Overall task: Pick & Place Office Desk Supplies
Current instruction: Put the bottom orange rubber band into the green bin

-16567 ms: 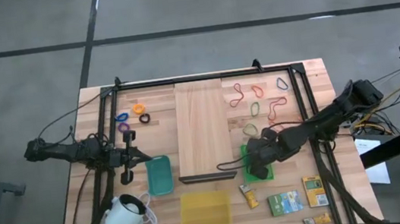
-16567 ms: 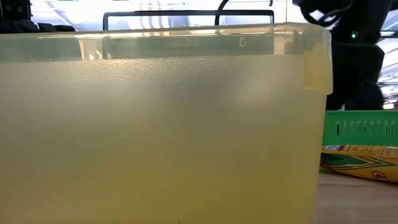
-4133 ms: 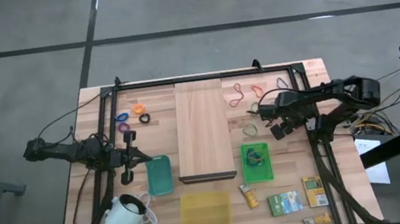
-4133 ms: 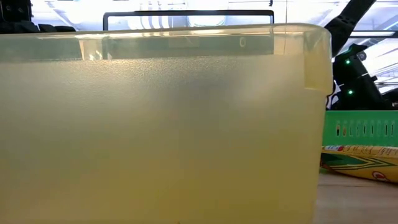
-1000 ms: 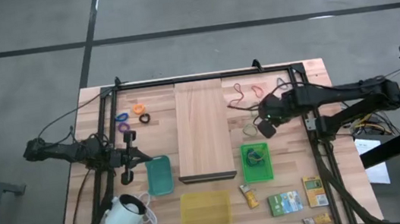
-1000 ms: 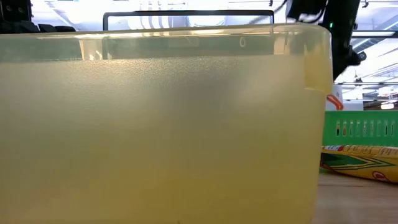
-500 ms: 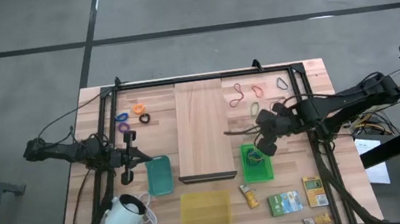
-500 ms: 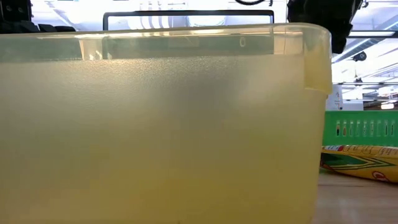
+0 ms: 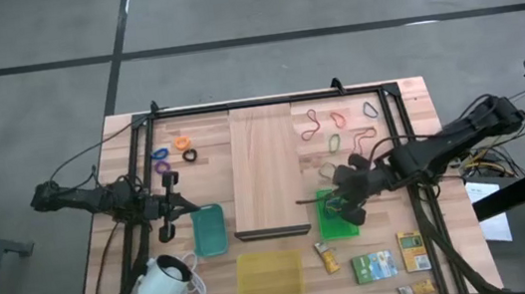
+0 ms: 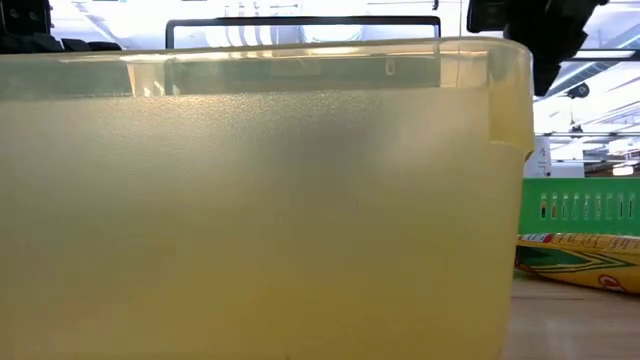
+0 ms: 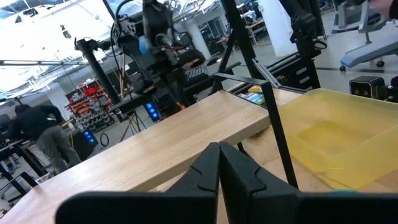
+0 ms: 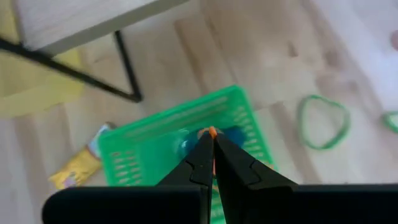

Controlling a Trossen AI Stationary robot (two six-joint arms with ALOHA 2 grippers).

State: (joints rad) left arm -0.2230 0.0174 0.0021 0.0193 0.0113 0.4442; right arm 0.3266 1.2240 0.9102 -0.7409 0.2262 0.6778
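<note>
Along the near edge of the bench you have the yellow tub (image 9: 269,274) and, toward the near right corner, the little packets (image 9: 375,267), none of them sorted yet. Farther in, your right gripper (image 12: 211,163) hangs over the green basket (image 9: 326,224), its fingers clenched on a thin orange band (image 12: 212,132); something blue already lies in that basket. The teal basket (image 9: 209,230) looks empty, and your left gripper (image 11: 219,167) waits beside it, clenched on nothing. Toward the far edge, several rubber bands (image 9: 336,142) on the right and four small rings (image 9: 174,152) on the left remain, so most of the job is left.
</note>
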